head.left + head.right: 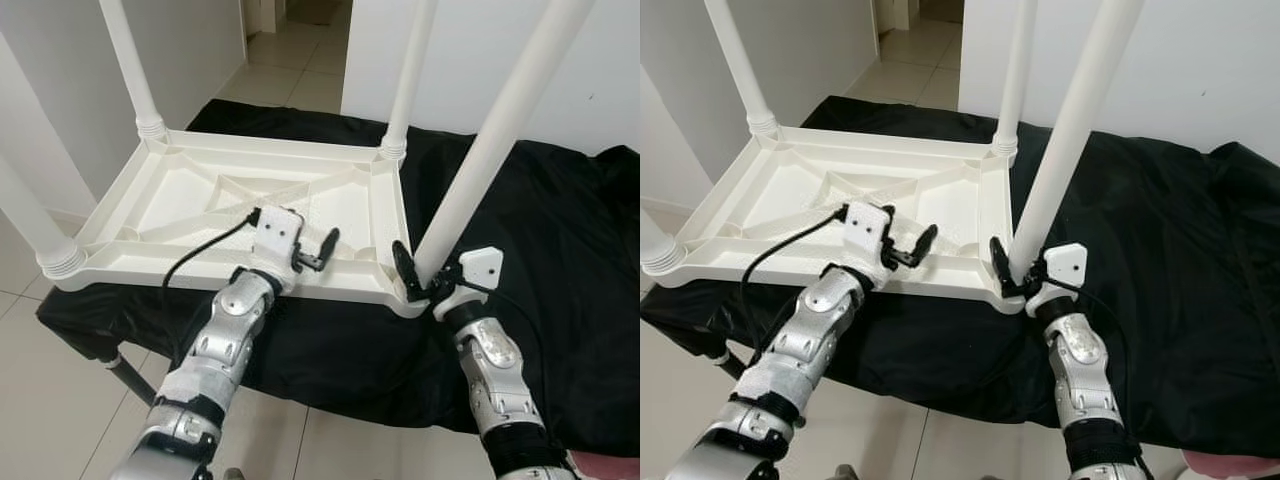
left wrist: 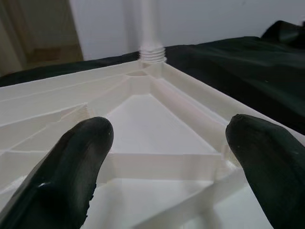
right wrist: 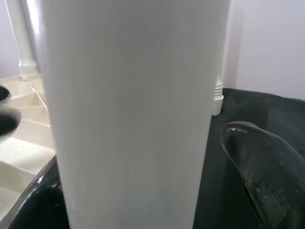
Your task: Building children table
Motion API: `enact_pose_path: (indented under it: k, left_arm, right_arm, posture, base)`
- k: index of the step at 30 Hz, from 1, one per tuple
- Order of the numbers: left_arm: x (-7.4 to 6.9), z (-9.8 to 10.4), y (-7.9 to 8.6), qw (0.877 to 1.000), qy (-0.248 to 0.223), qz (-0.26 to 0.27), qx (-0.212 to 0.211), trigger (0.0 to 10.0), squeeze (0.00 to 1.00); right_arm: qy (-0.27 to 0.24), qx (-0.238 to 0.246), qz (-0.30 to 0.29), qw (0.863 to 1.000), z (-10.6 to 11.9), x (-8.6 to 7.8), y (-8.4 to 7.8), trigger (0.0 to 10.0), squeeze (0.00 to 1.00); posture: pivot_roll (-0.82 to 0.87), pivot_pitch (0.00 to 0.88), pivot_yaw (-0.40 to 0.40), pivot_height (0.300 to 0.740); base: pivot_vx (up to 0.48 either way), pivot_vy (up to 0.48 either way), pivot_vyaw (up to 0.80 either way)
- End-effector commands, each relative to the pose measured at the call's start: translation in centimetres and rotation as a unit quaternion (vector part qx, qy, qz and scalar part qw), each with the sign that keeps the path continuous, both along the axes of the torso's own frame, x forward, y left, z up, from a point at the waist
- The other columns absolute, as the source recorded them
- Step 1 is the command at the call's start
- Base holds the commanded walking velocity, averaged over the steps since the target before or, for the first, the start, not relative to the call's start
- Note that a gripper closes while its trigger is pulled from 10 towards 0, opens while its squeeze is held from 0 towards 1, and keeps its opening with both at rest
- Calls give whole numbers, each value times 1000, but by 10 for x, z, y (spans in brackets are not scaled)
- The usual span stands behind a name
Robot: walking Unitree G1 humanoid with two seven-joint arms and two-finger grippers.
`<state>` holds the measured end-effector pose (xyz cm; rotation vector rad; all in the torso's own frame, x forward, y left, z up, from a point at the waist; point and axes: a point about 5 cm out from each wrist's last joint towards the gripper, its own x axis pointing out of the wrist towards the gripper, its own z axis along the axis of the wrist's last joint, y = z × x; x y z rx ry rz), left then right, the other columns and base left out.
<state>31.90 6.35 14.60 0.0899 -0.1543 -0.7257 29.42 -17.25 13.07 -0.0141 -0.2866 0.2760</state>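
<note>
From the head views, the white table top [image 1: 250, 200] lies upside down on a black cloth [image 1: 560, 250], legs up. The right gripper [image 1: 425, 278] is open around the near right leg [image 1: 490, 150]. In the left wrist view, the left gripper [image 2: 167, 157] hovers released over the ribbed underside.

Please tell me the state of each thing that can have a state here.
Tabletop: upside down on the black cloth.
Three legs: upright in corner sockets.
Fourth leg: leaning at the near corner, between the right gripper fingers.
Left gripper: open, over the tabletop.
</note>
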Motion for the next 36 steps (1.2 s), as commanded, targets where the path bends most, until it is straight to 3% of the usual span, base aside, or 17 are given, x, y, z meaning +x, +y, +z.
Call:
enact_pose_path:
  k: [1,3,13,21,22,23,24,36]
  left_arm:
    - [-17,-4,-10,993,-4,-110,32,10000,0]
    - [-24,-4,-13,988,-16,-144,44,10000,0]
    - [-23,-6,-8,985,7,-166,54,10000,0]
    - [-34,-5,-16,973,9,-220,72,10000,0]
    - [-34,-5,-16,972,7,-222,74,10000,0]
    - [-34,-5,-16,972,7,-222,74,10000,0]
    - [-32,-7,-17,973,11,-220,75,10000,0]
    - [-33,-6,-18,972,15,-222,74,10000,0]
  right_arm:
    - [8,-10,14,1000,-2,-3,-2,10000,0]
    - [6,-19,19,1000,-1,-4,-3,10000,0]
    - [31,-33,56,997,-7,0,-5,10000,0]
    - [53,-60,120,990,-10,-1,-3,10000,0]
    - [54,-64,127,988,-11,-1,-4,6863,0]
    - [54,-64,127,988,-11,-1,-4,6863,0]
    - [61,-67,136,987,-13,0,-6,0,0]
    - [70,-51,135,987,-18,-4,-6,0,0]
  posture:
    - [-41,0,-28,740]
    - [-41,0,-28,740]
    - [-48,0,-14,740]
    - [-49,0,-8,740]
    - [-47,0,-8,740]
    - [-47,0,-8,740]
    - [-47,0,-8,740]
    - [-48,0,-8,740]
  base:
    - [0,0,0]
    - [0,0,0]
    - [0,0,0]
    - [0,0,0]
    - [0,0,0]
    - [0,0,0]
    - [0,0,0]
    - [0,0,0]
